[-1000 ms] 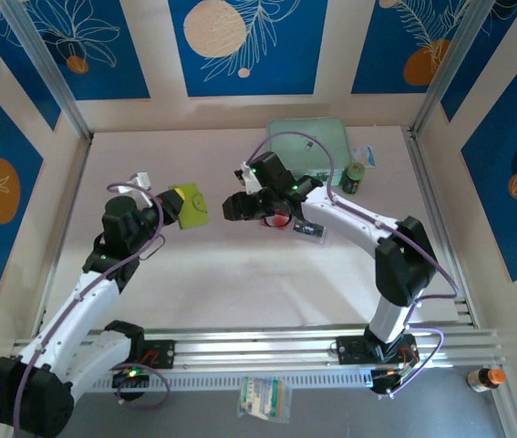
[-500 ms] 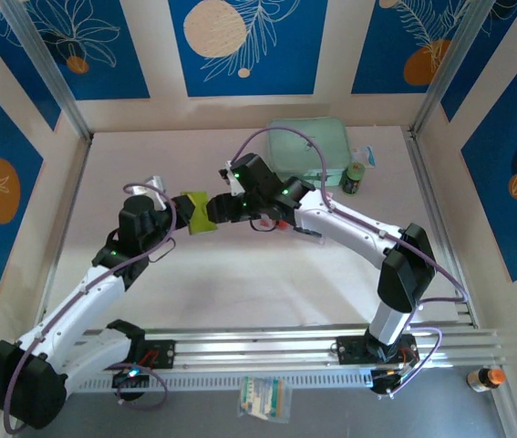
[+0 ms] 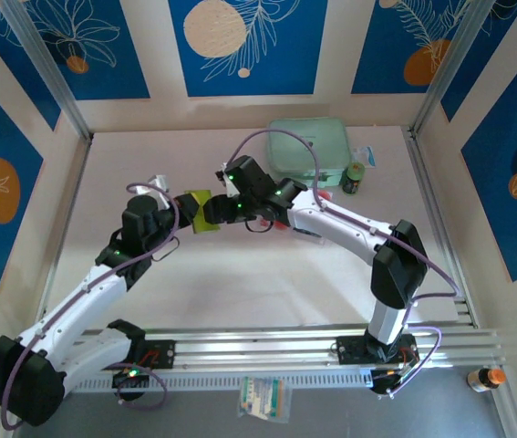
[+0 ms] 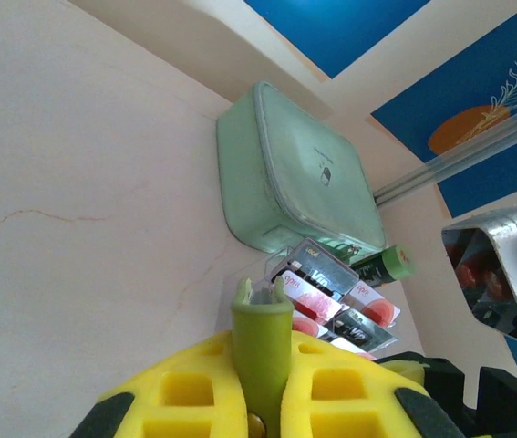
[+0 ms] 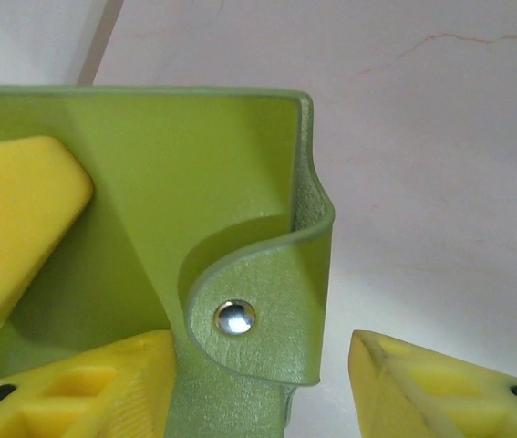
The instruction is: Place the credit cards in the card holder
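Card holder (image 5: 194, 182), pinched by left gripper (image 4: 260, 401), sits within right gripper (image 5: 267, 388).

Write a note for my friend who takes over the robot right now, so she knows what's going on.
Left hand: shut on the card holder, gripping it by one edge.
Right hand: open, one finger on each side of the snap tab, not gripping it.
Credit cards: standing in the clear tray beside the mint-green case.
Done: holder is gripped; neither hand has a card.
Left: open the holder, fetch each card, slide it in.
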Available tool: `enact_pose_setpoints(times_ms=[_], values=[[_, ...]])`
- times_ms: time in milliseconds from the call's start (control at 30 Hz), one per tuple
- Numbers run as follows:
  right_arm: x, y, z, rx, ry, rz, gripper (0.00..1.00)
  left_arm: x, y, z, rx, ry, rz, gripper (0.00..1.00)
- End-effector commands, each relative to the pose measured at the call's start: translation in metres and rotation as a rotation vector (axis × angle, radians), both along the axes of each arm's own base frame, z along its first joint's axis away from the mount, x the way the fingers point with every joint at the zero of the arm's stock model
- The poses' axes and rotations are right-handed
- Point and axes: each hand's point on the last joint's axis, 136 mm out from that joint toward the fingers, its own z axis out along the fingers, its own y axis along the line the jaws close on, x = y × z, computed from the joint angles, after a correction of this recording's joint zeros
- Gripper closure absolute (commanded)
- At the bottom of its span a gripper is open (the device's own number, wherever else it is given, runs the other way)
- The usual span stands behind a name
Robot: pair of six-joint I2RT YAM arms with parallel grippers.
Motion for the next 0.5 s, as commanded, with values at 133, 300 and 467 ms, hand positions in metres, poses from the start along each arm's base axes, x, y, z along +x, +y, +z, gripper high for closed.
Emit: enact_pose_setpoints(times_ms=[133,300,467], values=[[0.019,0.002,-0.007,-0.043,-0.056,-0.074,0.52,0.0,-0.011,0.021,-0.051,-0.054,-0.023,1.0],[0.022,-0.008,-0.03,-0.133,-0.056,-0.115,0.66,0.0,-0.013,0.024,-0.061,-0.061,-0.026,1.0],[0.021,-0.018,-0.055,-0.196,-0.031,-0.15,0.78,0.001,-0.015,0.028,-0.078,-0.068,-0.029,1.0]])
